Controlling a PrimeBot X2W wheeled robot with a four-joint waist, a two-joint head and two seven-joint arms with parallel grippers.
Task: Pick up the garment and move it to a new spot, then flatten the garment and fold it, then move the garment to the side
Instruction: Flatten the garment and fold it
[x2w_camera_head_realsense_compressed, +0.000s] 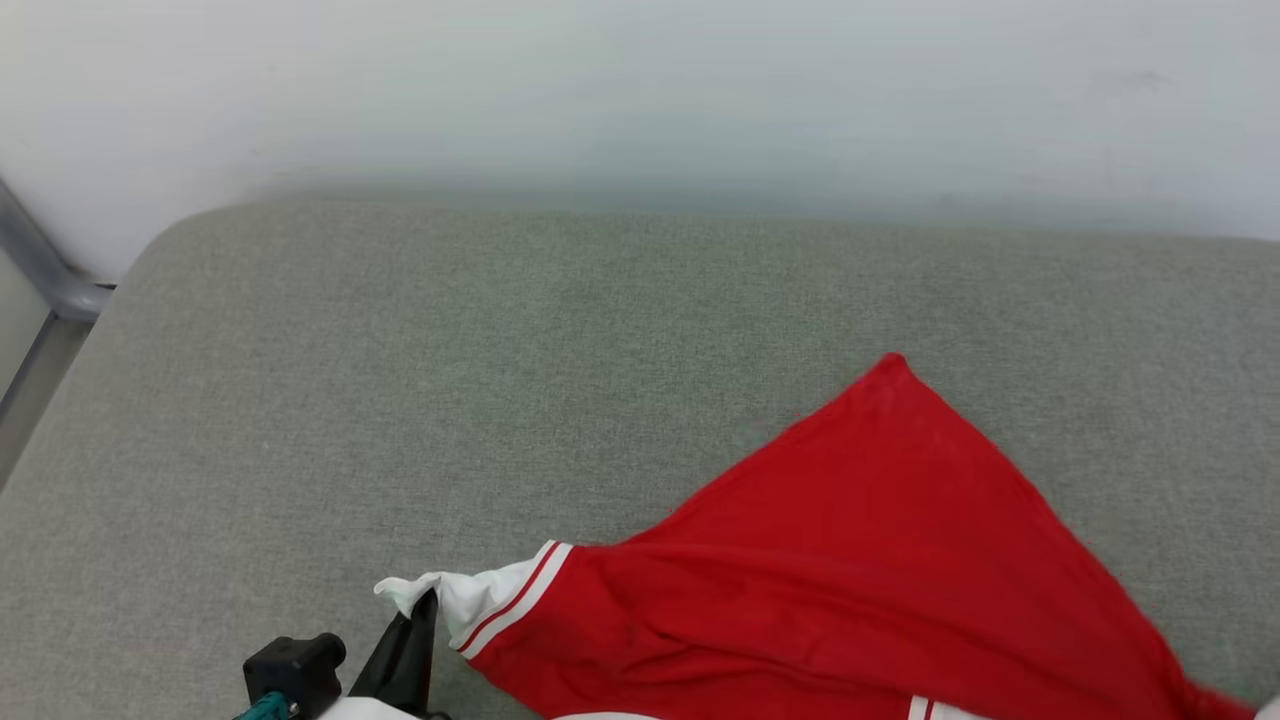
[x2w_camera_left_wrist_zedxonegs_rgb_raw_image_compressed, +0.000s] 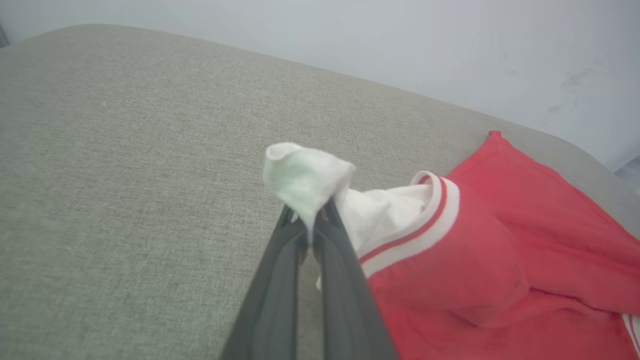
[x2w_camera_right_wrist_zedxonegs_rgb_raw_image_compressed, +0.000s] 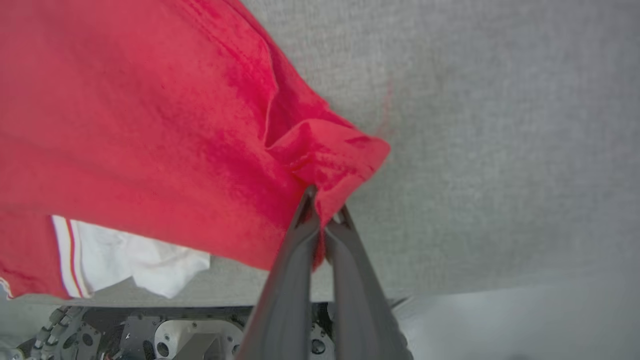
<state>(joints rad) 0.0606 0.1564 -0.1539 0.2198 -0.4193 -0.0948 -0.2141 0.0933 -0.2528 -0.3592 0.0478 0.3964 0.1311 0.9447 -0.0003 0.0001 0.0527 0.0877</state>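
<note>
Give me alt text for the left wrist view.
The left gripper, shut, pinches the red garment by its white sleeve. The garment trails right across a grey fabric surface, and a pale wall stands behind.

One garment (x2w_camera_head_realsense_compressed: 850, 560), two claws (x2w_camera_left_wrist_zedxonegs_rgb_raw_image_compressed: 311, 216) (x2w_camera_right_wrist_zedxonegs_rgb_raw_image_compressed: 324, 210), one grey cushion (x2w_camera_head_realsense_compressed: 480, 370).

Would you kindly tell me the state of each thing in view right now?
garment: stretched between both tools, plain red side showing, creased, not folded.
left tool: shut on the garment's white sleeve.
right tool: shut on a red edge of the garment.
</note>
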